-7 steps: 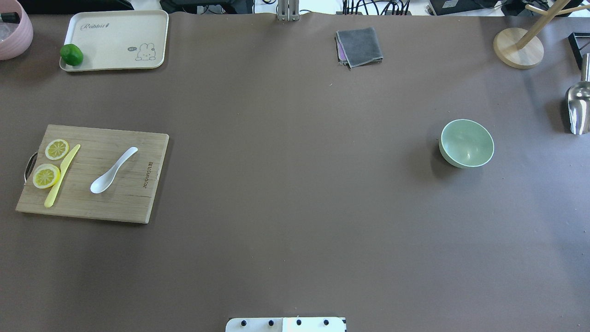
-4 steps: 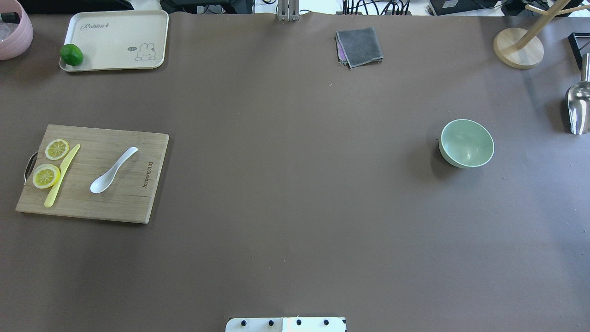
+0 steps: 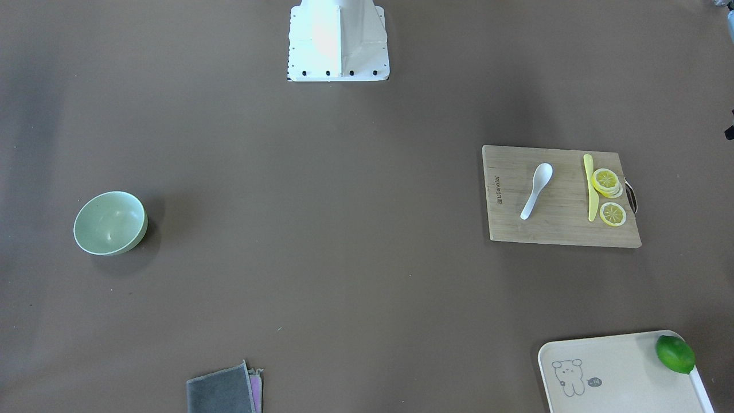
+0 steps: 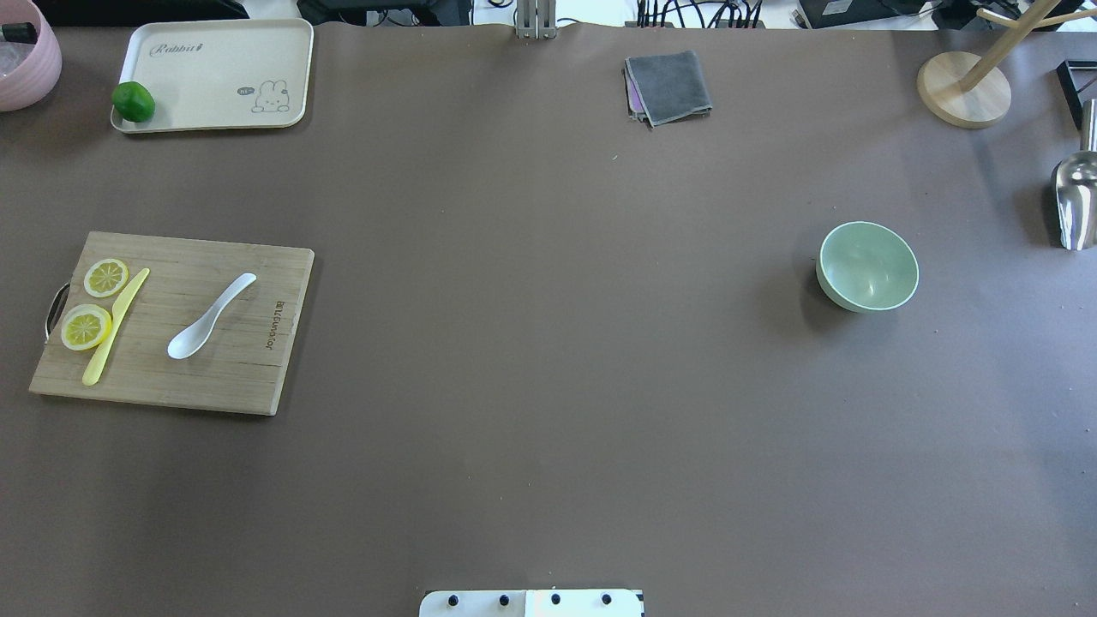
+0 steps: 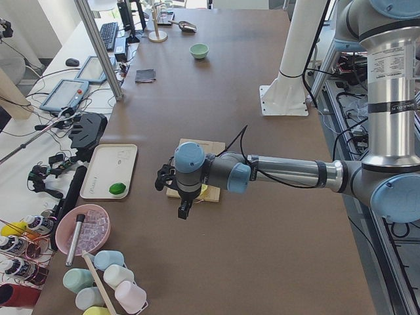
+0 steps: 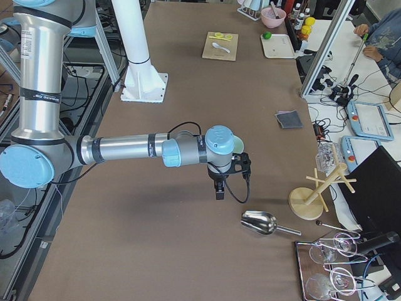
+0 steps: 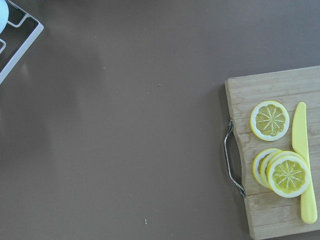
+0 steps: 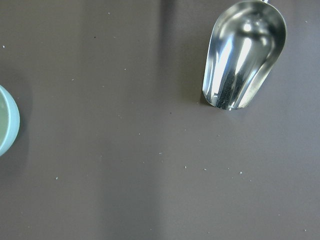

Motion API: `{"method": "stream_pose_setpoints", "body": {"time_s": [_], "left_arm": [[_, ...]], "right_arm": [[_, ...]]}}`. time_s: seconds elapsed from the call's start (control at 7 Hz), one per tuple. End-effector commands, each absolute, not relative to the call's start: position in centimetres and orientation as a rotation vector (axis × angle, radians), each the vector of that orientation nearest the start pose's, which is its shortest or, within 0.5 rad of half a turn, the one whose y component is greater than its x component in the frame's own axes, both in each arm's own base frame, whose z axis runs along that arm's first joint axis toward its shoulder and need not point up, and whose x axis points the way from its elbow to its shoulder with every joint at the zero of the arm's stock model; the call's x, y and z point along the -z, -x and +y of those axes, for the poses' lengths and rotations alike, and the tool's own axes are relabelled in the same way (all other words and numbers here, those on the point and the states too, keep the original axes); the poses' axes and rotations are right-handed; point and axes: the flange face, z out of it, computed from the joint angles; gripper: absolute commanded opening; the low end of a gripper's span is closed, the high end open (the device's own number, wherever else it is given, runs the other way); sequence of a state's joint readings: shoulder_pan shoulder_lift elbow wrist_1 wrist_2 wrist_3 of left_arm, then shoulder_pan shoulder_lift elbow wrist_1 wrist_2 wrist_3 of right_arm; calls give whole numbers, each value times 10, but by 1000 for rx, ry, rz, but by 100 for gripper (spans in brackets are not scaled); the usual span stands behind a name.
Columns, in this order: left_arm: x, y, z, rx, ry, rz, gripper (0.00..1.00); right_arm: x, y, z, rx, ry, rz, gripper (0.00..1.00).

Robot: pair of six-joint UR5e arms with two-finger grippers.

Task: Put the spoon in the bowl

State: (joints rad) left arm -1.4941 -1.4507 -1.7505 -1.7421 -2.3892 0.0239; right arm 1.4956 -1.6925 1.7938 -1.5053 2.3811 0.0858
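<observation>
The white spoon [image 4: 210, 317] lies on a wooden cutting board [image 4: 214, 368] at the table's left, scoop toward the robot; it also shows in the front view [image 3: 536, 191]. The mint-green bowl [image 4: 867, 266] stands empty far off on the right, also in the front view [image 3: 110, 222]. My left gripper [image 5: 184, 210] hangs above the table just beyond the board's handle end. My right gripper [image 6: 219, 191] hangs above the table between the bowl and a metal scoop. Both show only in the side views, so I cannot tell whether they are open or shut.
A yellow knife [image 4: 115, 326] and lemon slices [image 4: 86, 326] lie on the board beside the spoon. A cream tray [image 4: 214, 60] with a lime [image 4: 133, 101], a grey cloth [image 4: 668, 86], a metal scoop [image 4: 1076, 201] and a wooden stand [image 4: 962, 88] sit along the edges.
</observation>
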Motion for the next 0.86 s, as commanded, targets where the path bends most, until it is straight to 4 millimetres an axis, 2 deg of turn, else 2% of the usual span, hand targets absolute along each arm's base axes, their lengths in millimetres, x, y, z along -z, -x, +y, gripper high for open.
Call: {"method": "stream_pose_setpoints", "body": {"time_s": [0.0, 0.14, 0.29, 0.43, 0.57, 0.71], "left_arm": [[-592, 22, -470, -201, -216, 824, 98], [-579, 18, -472, -219, -236, 871, 98], [-568, 0, -472, -234, -235, 930, 98], [-550, -43, -479, -224, -214, 939, 98], [-524, -76, -491, -267, -287, 899, 97], [-502, -104, -491, -297, -307, 916, 97]], "right_arm": [[-593, -26, -454, 67, -101, -820, 100], [-587, -19, -457, 102, -151, -829, 100], [-581, 7, -459, 176, -183, -841, 100], [-571, 35, -460, 254, -218, -862, 100], [-563, 56, -459, 215, -179, -896, 100], [-548, 93, -461, 207, -161, -921, 100]]}}
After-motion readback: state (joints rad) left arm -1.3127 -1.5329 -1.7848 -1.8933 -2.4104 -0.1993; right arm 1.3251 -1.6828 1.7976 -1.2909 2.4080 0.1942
